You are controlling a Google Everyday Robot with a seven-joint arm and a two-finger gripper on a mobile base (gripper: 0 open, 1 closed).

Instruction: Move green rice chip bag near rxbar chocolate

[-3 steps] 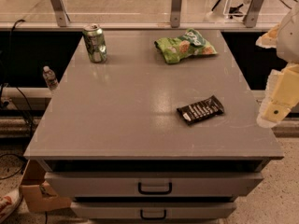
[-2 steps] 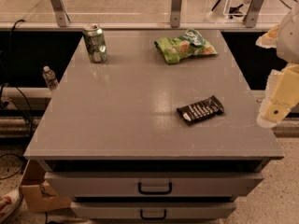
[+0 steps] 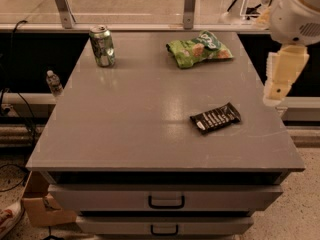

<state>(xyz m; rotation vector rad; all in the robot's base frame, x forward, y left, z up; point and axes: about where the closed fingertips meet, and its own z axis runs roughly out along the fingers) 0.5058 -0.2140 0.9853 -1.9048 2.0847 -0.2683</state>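
The green rice chip bag (image 3: 198, 49) lies flat at the far right of the grey tabletop (image 3: 130, 119); it is crinkly light green with a darker logo patch. The rxbar chocolate (image 3: 215, 117), a small dark wrapper with white lettering, lies nearer the front right, well apart from the bag. My gripper (image 3: 278, 90) hangs from the white arm at the right edge of the table, pointing down. It is to the right of both things, above the table's level, and touches neither.
A green soda can (image 3: 102, 46) stands upright at the far left of the tabletop. A small water bottle (image 3: 53, 83) stands below the table on the left. Drawers (image 3: 166, 200) with handles are under the top. A cardboard box (image 3: 42, 205) sits on the floor at front left.
My arm and gripper have shifted a little to the left, closer to the table's right edge. The bag, the bar and the can have not moved.
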